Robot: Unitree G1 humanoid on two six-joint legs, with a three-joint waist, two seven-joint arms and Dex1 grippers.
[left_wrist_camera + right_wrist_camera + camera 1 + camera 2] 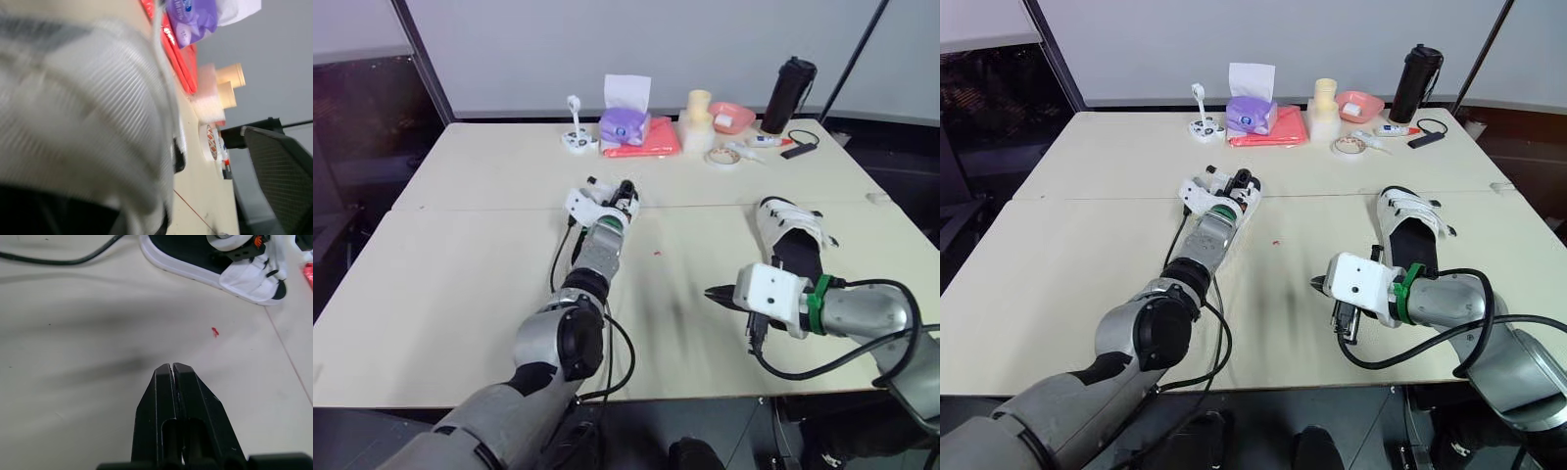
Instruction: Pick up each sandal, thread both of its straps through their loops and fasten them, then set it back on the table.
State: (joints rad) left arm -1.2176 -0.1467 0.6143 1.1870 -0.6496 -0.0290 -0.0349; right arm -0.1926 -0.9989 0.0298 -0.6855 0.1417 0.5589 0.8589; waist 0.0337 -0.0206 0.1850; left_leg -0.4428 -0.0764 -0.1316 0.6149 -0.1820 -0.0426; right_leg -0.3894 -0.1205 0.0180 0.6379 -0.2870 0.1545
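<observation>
The right claw (172, 377) hangs shut, empty, beside one sandal (790, 240). I cannot tell the grip of the left claw (622, 191), which meets the other sandal (190, 254); fastening seems unfinished.

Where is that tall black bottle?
In the left eye view, the black bottle stands at the far edge of the table on the robot's right, right beside the pink dish.

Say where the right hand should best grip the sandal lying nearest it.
Probably the bare near half of the sandal, pinching its white edge from above on the side facing the right hand. It lies flat, sole down, and the straps crowd the far end, leaving the near footbed open.
</observation>
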